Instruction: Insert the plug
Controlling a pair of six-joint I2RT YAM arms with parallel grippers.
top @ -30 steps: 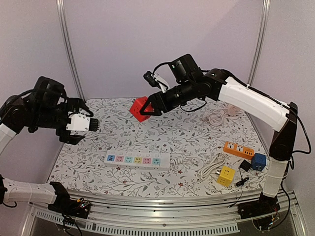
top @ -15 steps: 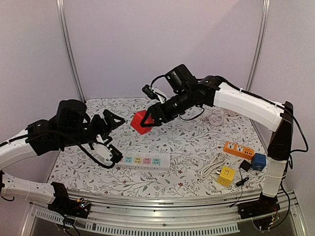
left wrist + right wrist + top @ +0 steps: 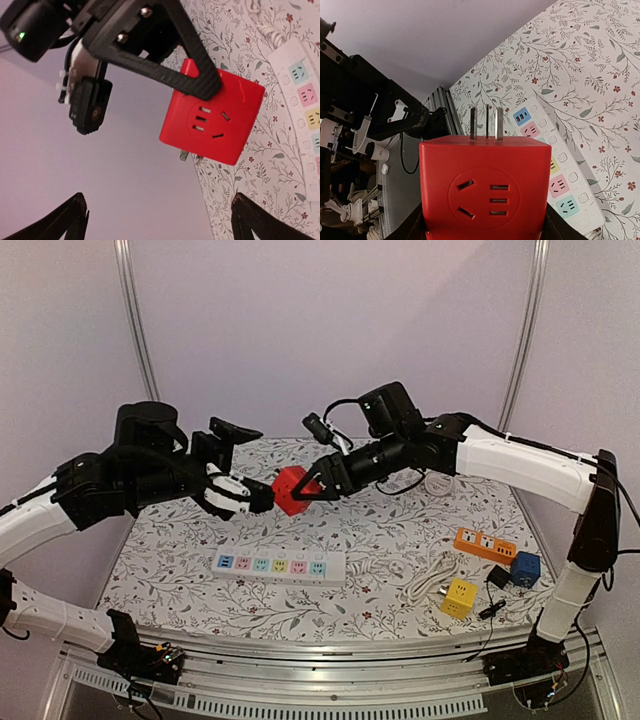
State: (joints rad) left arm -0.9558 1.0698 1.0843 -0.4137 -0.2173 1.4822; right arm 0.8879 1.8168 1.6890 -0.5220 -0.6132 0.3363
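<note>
While our right gripper [image 3: 310, 486] is clasping the red cube plug [image 3: 290, 490] mid-frame from above, our left gripper [image 3: 258, 468] is gaping beside it; left wrist is showing it centre-right, right wrist lower centre; we are judging it mid-transport, prongs [image 3: 485, 122] next needing aligning with the power strip [image 3: 555, 175]

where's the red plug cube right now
Top view: the red plug cube hangs in the air near the middle, clamped in the right gripper, above the white power strip, with the open left gripper just to its left.
</note>
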